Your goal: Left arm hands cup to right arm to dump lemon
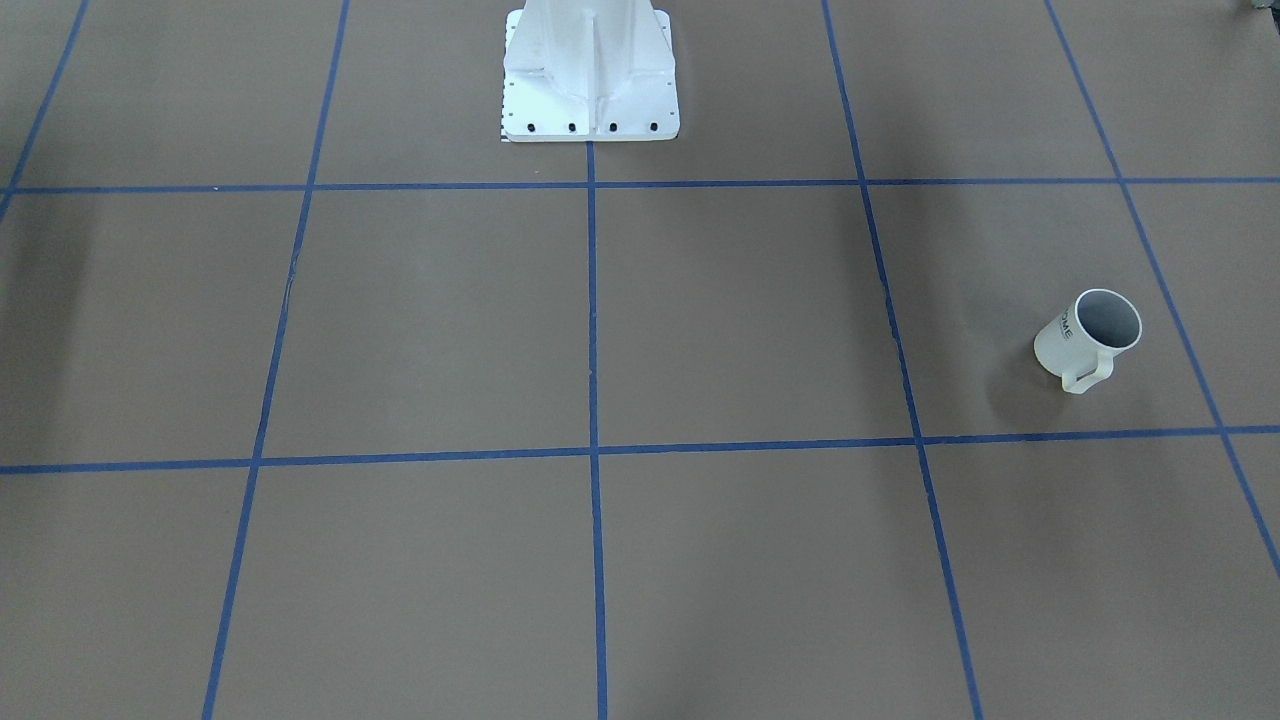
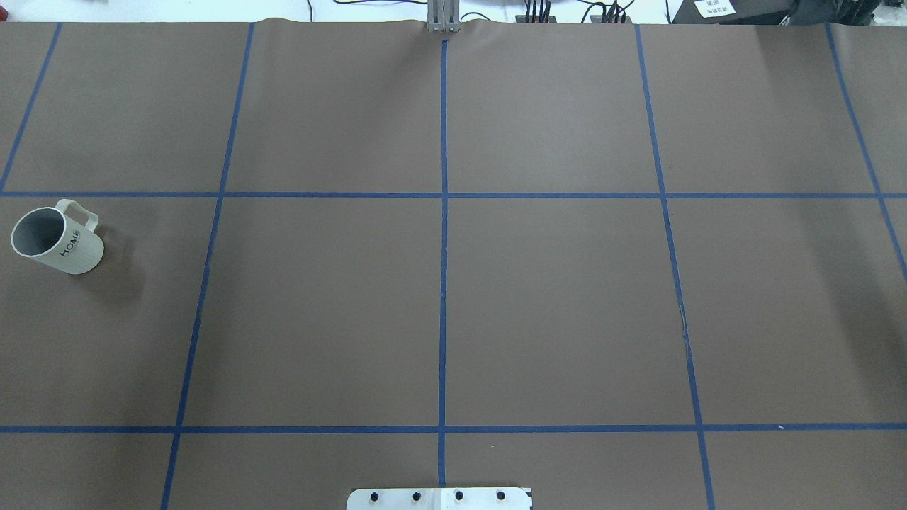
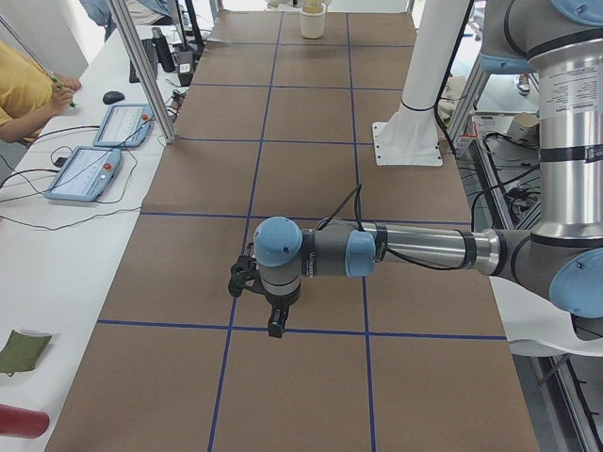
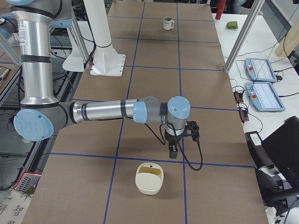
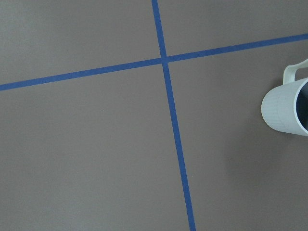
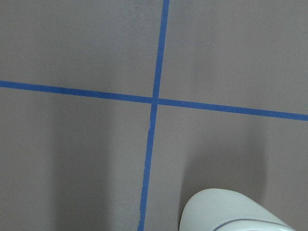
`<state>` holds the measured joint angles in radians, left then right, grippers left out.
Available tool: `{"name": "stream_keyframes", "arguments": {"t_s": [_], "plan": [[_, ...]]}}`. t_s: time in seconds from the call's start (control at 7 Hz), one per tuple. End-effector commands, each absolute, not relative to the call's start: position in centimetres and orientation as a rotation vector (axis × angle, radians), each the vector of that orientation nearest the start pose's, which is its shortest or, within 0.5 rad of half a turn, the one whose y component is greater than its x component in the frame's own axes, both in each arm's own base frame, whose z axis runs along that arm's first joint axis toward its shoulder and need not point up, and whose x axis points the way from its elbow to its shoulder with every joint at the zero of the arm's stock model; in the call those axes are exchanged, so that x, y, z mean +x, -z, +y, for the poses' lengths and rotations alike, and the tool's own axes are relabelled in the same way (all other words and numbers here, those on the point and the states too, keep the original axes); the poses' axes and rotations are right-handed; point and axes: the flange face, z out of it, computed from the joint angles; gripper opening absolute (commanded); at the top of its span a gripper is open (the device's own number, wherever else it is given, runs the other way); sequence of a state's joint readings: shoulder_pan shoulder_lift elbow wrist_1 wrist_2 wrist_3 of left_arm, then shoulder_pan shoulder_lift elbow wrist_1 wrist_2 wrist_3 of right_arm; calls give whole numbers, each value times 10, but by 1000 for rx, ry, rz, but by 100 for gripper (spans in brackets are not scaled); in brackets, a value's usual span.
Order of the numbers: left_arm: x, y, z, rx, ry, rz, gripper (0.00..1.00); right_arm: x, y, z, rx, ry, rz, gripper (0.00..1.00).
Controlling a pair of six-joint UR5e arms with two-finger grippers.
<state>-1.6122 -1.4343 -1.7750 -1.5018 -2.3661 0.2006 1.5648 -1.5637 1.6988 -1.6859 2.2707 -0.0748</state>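
Exterior left: left arm stretches level, hand pointing down.

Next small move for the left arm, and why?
Probably move the left arm toward the cup until the cup sits centred in the left wrist view. The cup stands upright and alone on the table, nothing gripping it, and that view catches it only at its right edge, partly cut off.
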Motion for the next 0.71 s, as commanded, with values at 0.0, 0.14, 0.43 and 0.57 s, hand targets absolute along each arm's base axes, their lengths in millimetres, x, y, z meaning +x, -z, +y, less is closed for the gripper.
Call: {"name": "stream_keyframes", "arguments": {"t_s": [0.0, 0.14, 0.43, 0.57], "plan": [[-80, -625, -431, 98, -149, 789, 100, 66, -606, -494, 49, 87, -701, 100], [-80, -620, -431, 108, -154, 788, 100, 66, -605, -494, 51, 89, -703, 100], [-80, -617, -434, 113, -155, 788, 100, 66, -605, -494, 53, 90, -703, 100], [-80, -618, -434, 112, -154, 788, 100, 66, -604, -494, 54, 90, -701, 100]]}}
